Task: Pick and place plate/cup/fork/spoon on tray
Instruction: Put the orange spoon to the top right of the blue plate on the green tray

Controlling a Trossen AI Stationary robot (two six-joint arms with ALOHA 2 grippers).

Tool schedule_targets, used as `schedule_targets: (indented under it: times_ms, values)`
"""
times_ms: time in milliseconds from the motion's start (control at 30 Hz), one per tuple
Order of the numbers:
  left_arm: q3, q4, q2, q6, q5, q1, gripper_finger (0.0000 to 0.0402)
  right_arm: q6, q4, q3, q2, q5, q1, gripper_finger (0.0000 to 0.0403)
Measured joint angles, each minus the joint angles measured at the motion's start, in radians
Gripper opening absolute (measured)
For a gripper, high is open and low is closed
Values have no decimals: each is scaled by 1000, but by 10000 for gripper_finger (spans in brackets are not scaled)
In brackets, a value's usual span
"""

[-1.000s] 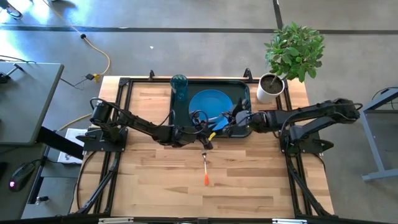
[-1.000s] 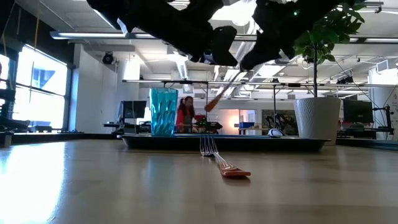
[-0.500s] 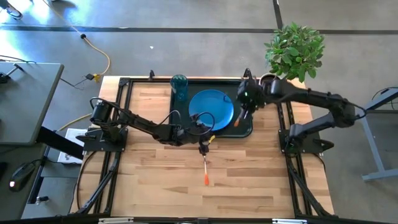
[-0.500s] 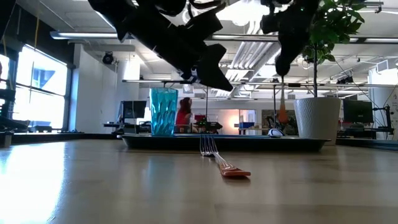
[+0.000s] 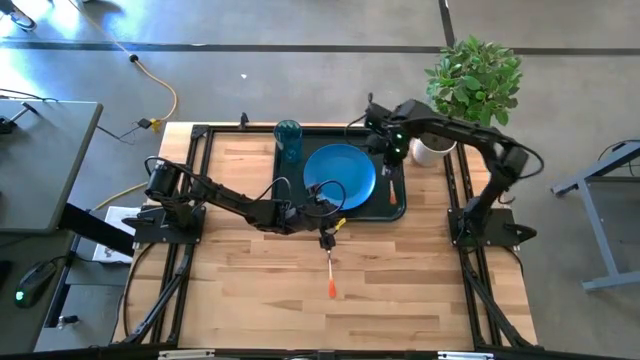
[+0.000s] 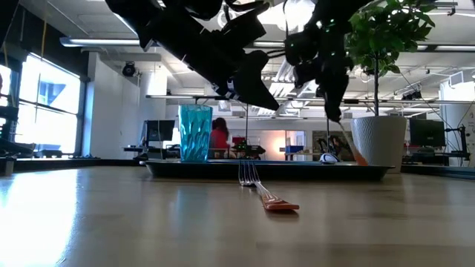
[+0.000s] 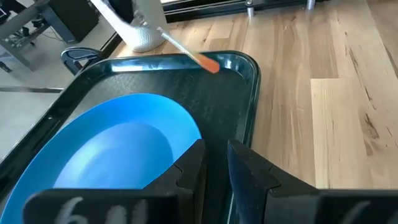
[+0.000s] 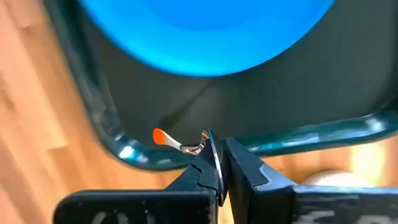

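The dark-green tray (image 5: 392, 208) lies at the table's far middle. On it rest the blue plate (image 5: 340, 175) and, upright at its far left corner, the teal cup (image 5: 288, 140). The fork (image 5: 329, 268) lies flat on the wood near the tray's near edge, tines toward the tray. My right gripper (image 5: 389, 158) hangs over the tray's right part, shut on the spoon (image 6: 345, 137). My left gripper (image 5: 328, 222) hovers over the tray's near edge beside the plate, open by a narrow gap and empty; its wrist view (image 7: 216, 162) shows the gap. My right gripper pinches the spoon's silver bowl end (image 8: 207, 144) between its two fingers, from above, pointing down. The spoon hangs slanting below the fingers, its orange handle end (image 6: 358, 157) lowest, just over the tray's right part. Whether that end touches the tray I cannot tell.
A white plant pot (image 5: 432, 143) with a leafy plant stands just right of the tray's far right corner, close to my right arm. Bare wood stretches around the fork toward the near edge. A person shows far off in the room in the low view.
My right gripper has carried the spoon away from my left gripper, from the tray's near right part toward its far right corner, then lower. The spoon first slanted, then hung straight down and now slants. My left gripper has sunk a little.
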Motion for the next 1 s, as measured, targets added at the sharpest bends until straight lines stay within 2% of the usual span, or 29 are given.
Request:
schedule_targets:
  times_ms: [200,567,667,833,1000]
  values:
    - [0,18,0,-4,0,6,56,-34,-14,152,159,59,-58,0]
    - [0,11,0,-15,49,6,56,-101,-194,417,410,-24,-152,0]
    - [0,12,0,-15,49,8,56,-100,-204,445,452,-37,-172,0]
    - [0,20,0,-15,50,18,56,-116,-214,449,523,-165,-197,0]
    - [0,22,0,-33,76,35,56,-116,-212,447,572,-172,-216,0]
